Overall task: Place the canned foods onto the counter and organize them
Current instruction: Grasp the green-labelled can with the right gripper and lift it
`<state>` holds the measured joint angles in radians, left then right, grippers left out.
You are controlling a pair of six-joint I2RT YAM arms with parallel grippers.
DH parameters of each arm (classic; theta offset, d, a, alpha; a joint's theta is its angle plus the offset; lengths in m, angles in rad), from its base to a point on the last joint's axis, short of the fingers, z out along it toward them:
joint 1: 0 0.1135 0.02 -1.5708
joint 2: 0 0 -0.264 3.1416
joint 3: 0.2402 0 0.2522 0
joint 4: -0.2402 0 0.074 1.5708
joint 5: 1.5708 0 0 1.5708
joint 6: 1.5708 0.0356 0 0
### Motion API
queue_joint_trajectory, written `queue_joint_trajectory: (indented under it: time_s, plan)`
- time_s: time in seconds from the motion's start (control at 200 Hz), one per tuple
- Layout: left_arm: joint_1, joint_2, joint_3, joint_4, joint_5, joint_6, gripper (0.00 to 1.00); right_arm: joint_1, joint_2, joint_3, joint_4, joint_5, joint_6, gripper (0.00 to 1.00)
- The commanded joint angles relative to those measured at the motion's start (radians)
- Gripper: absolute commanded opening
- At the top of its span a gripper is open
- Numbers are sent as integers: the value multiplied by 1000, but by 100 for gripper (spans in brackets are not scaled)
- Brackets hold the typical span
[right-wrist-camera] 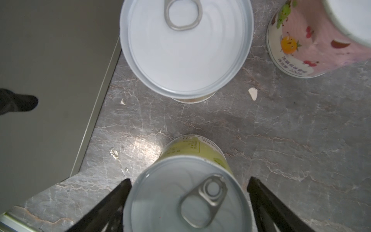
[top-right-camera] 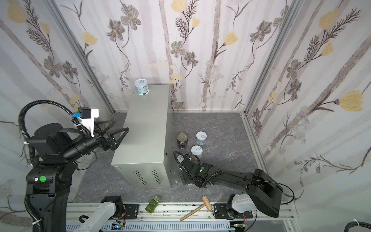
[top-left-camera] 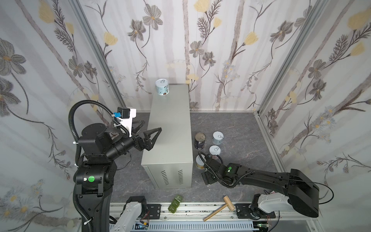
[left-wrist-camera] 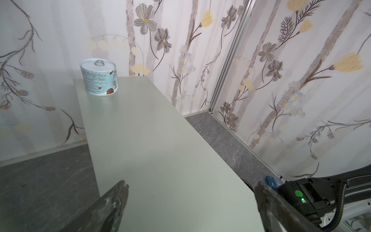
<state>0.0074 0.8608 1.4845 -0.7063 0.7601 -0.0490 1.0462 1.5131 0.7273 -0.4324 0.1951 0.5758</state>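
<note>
One blue-white can (top-left-camera: 162,87) (left-wrist-camera: 99,77) stands at the far end of the beige counter (top-left-camera: 168,130). My left gripper (top-left-camera: 151,125) (left-wrist-camera: 190,183) hangs open and empty over the counter's left edge. On the floor to the right stand a dark navy can (top-left-camera: 200,140), a white-lidded can (top-left-camera: 217,137), a pink-label can (top-left-camera: 214,151) (right-wrist-camera: 301,44) and another pale-lidded can (top-left-camera: 199,162) (right-wrist-camera: 184,46) beside the counter. My right gripper (right-wrist-camera: 188,179) straddles a yellow-label can (right-wrist-camera: 186,200), open, with a slim gap at one finger. The right arm (top-left-camera: 228,168) hides that can in both top views.
Green blocks (top-left-camera: 175,202) and a wooden mallet (top-left-camera: 219,207) lie on the front rail. Wallpapered walls close in the back and both sides. The floor cans stand close together, within a hand's width of the counter's right face (right-wrist-camera: 50,60).
</note>
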Motion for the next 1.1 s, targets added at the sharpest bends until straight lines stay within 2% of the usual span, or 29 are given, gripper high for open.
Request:
queue_joint_trajectory:
  time_s: [0.0,0.3,0.6,0.839,1.094]
  plan:
    - [0,-3,-4,40,6,-1,100,3,0,4,1,29,20,87]
    - [0,-6,-1,25,8,9,100,6,-33,14,-30,28,-12,65]
    - [0,1,12,15,74,1,100,-4,-186,135,-167,20,-143,64]
    - [-32,40,46,13,287,-22,100,-33,-224,371,-360,-112,-264,64]
    - [-170,104,134,-117,270,81,100,-53,-181,733,-605,-199,-362,63]
